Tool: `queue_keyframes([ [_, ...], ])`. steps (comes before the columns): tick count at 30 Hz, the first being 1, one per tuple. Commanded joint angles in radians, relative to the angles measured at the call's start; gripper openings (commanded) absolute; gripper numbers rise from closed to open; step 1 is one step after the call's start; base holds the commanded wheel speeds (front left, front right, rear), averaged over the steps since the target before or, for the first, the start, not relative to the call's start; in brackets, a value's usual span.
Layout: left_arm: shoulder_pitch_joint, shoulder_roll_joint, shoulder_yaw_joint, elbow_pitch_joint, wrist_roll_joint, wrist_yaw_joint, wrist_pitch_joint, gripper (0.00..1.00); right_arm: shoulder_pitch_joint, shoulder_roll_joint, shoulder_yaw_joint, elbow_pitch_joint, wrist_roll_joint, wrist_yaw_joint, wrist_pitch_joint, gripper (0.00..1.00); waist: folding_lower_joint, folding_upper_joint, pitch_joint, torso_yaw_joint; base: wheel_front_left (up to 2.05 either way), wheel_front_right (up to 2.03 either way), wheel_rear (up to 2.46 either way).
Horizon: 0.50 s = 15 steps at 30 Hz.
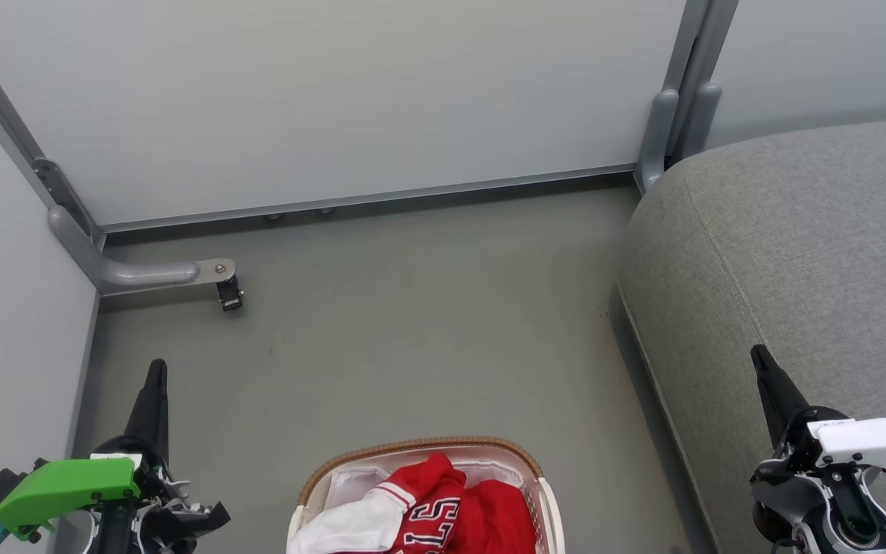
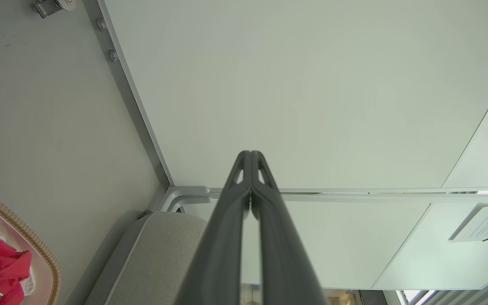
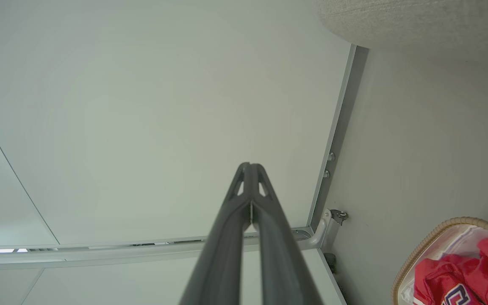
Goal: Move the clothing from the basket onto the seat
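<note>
Low in the head view, two soft red garments [image 1: 454, 512], one a white-sleeved jersey, are being contained in the oval white perforated plastic basket [image 1: 420, 445] with a tan woven rim on the floor [image 1: 412, 323], apart from the large grey fabric seat [image 1: 797, 246] at the right. The left gripper [image 1: 157, 368] and right gripper [image 1: 758, 354] are being held with fingers pressed together, gripping nothing.

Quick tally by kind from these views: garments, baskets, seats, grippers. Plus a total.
Garments: 2, the jersey and the plain red garment, both in the basket
Basket: 1
Seat: 1
Grippers: 2, the left gripper and the right gripper, both shut
Total: 6
</note>
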Motion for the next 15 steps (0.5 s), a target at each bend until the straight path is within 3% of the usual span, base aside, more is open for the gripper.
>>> queue_keyframes([
  [1, -0.018, -0.001, 0.004, 0.000, 0.006, -0.004, 0.006, 0.00, 0.010, -0.002, -0.003, 0.000, -0.004, 0.000, 0.003, 0.00, 0.0000, 0.0000, 0.000, 0.000, 0.00, 0.00, 0.00],
  [6, -0.018, -0.001, 0.005, 0.000, 0.006, -0.004, 0.006, 0.00, 0.010, -0.002, -0.004, 0.000, -0.005, 0.000, 0.003, 0.00, 0.0000, 0.0000, 0.000, 0.000, 0.00, 0.00, 0.00],
  [7, 0.000, 0.000, 0.001, 0.000, 0.000, 0.000, 0.002, 1.00, 0.000, 0.001, -0.001, 0.000, 0.000, 0.000, 0.000, 1.00, 0.0000, 0.0000, 0.000, 0.000, 0.00, 0.00, 0.00],
  [15, 0.012, -0.002, 0.005, 0.019, 0.007, 0.001, -0.005, 1.00, 0.000, 0.004, 0.028, 0.013, -0.027, 0.000, -0.024, 1.00, 0.0000, 0.0000, 0.002, 0.000, 0.00, 0.00, 0.00],
])
